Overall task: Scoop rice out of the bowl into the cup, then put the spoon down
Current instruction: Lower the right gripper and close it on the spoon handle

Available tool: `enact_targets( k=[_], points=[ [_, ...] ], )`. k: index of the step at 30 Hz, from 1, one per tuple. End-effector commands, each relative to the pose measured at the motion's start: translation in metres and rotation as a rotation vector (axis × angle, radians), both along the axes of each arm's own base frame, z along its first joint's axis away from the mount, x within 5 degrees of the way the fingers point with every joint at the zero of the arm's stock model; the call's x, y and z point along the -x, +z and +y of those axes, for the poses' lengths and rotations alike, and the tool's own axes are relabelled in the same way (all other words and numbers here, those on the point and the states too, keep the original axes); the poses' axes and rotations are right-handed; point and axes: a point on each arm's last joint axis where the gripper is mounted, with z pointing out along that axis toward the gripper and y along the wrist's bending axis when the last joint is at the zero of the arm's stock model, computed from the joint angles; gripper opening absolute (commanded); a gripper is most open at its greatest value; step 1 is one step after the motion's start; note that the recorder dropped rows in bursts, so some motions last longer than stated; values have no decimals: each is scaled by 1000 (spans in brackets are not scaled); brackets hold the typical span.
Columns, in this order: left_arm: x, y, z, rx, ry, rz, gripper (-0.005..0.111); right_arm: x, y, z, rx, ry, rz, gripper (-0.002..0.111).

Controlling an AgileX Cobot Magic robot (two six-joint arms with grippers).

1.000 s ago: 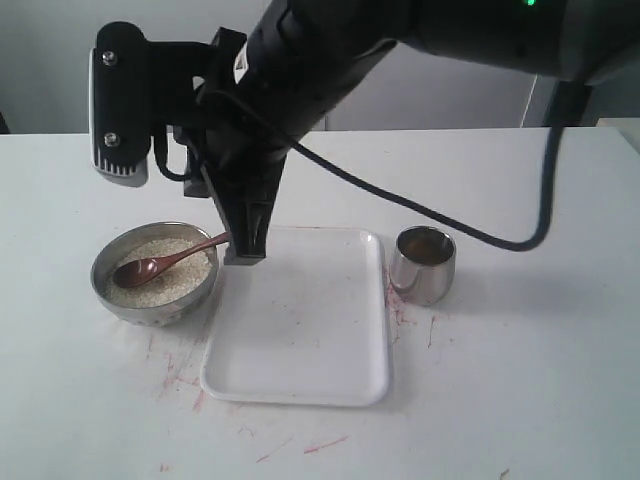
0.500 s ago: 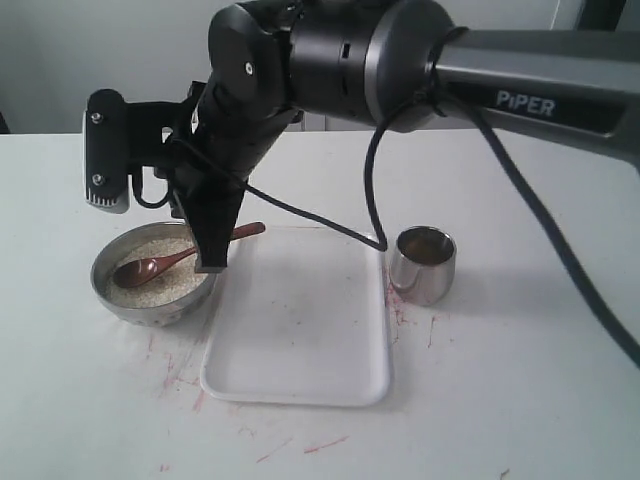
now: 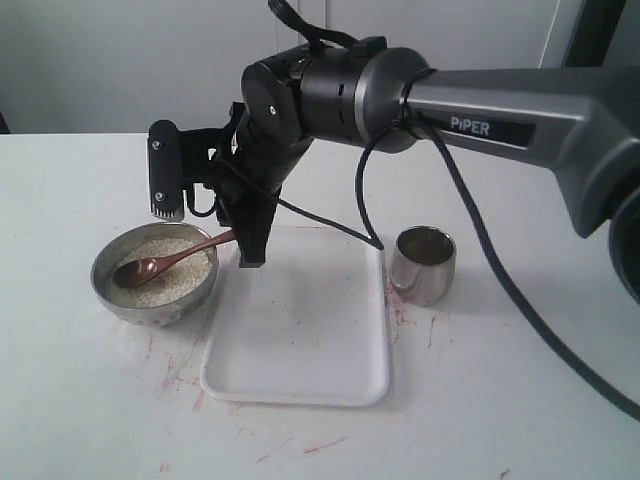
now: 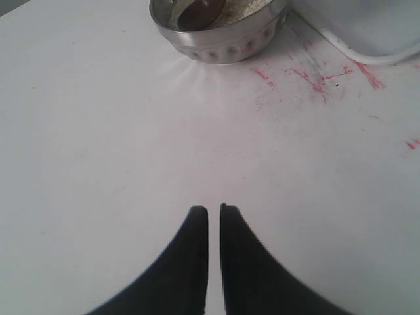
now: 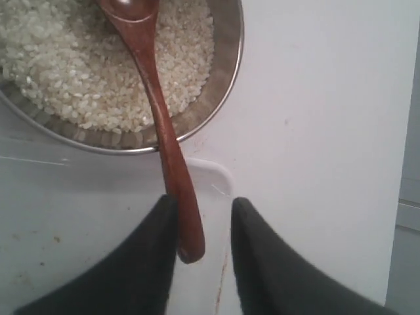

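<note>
The slim reddish-brown wooden spoon (image 5: pixel 157 98) rests its oval head on fine off-white rice grains (image 5: pixel 65 65) in the round brushed-steel bowl (image 5: pixel 230 52), handle over the rim. The right pincer (image 5: pixel 203 210) stands part-open around the handle's end. The left pincer (image 4: pixel 214 213), nearly closed, holds nothing. The shiny steel cup (image 3: pixel 422 265) stands on the white counter (image 3: pixel 520 380).

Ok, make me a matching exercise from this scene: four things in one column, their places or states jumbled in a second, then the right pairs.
1. spoon
2. cup
3. left pincer
4. right pincer

A. shut, over bare table
B. open, fingers either side of a wooden handle
C. head lying on the rice in the bowl
D. upright on the table, beside the white tray

Pairs: 1-C, 2-D, 3-A, 4-B
</note>
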Motion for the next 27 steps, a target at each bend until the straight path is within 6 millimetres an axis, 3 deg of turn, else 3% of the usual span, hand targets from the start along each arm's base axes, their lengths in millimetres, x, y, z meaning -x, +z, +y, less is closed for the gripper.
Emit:
enact_targets(
  k=[1,18,27],
  points=[
    [1,-6,0,-1,-5,48,14,0,1,-3,52,51,-11,51],
    [1,-6,0,-1,-5,48,14,-5,-37,1,96,67,45,51],
    [1,-6,0,-1,-5,48,14,-10,-35,5,53,64,-19,51]
  ],
)
